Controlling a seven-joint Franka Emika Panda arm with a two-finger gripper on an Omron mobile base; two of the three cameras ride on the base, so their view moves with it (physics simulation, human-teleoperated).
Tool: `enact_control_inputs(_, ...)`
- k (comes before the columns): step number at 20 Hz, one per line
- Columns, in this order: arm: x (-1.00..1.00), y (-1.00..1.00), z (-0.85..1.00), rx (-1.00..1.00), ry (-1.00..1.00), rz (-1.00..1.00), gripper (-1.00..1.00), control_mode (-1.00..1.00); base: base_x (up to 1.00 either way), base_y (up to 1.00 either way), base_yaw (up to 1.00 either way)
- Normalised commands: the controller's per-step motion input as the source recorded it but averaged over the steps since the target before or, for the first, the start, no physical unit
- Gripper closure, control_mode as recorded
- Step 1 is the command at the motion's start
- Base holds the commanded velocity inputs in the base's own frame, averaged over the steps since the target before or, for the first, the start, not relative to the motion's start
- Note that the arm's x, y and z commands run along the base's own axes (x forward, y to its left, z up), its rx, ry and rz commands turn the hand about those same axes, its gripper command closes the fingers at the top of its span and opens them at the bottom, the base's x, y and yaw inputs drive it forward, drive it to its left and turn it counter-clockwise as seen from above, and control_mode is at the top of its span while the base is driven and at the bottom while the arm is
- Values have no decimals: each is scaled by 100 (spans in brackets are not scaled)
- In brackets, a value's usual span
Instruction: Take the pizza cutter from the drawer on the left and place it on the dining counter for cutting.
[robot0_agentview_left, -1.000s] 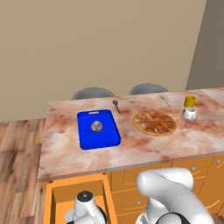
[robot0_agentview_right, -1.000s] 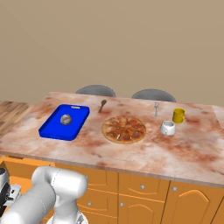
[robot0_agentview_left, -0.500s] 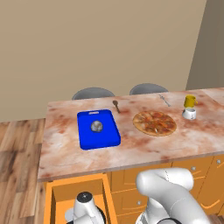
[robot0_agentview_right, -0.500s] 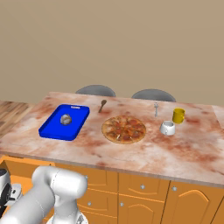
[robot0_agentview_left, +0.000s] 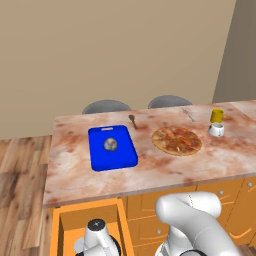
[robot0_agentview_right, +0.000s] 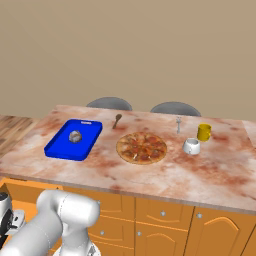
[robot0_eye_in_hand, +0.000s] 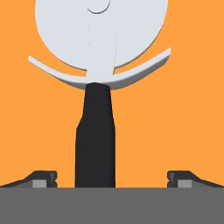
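Gripper (robot0_eye_in_hand: 111, 178) – released, jaws wide, straddling the black handle | pizza cutter (robot0_eye_in_hand: 97, 131) – lay flat in the open drawer (robot0_agentview_left: 64, 220), near-left below the desk (robot0_agentview_left: 70, 175) | handling – likely light, rigid, slim, smooth; best gripped mid-handle, clear of the blade.

Pizza cutter (robot0_eye_in_hand: 96, 109): handle is looking matt black, plastic-like; wheel and guard are showing pale, smooth metal. Drawer (robot0_agentview_left: 60, 220) is reading as flat orange painted wood. Dining counter (robot0_agentview_left: 150, 170) is showing polished pinkish-brown marbled stone. Cutting board (robot0_agentview_left: 112, 147) is appearing glossy blue plastic.
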Motion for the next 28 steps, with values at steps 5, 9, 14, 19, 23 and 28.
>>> enact_control_inputs(5,1,0,0,0,0,0,100,-100,0,0,0)
enact_control_inputs(9,0,0,0,0,0,0,100,-100,0,0,0)
enact_control_inputs(14,0,0,0,0,0,0,100,-100,0,0,0)
enact_control_inputs(19,0,0,3,0,-3,0,100,-100,0,0,0)
enact_control_inputs(23,0,0,38,0,-3,-1,100,-100,0,0,0)
enact_control_inputs(28,-22,-3,74,0,0,-9,100,-100,0,0,0)
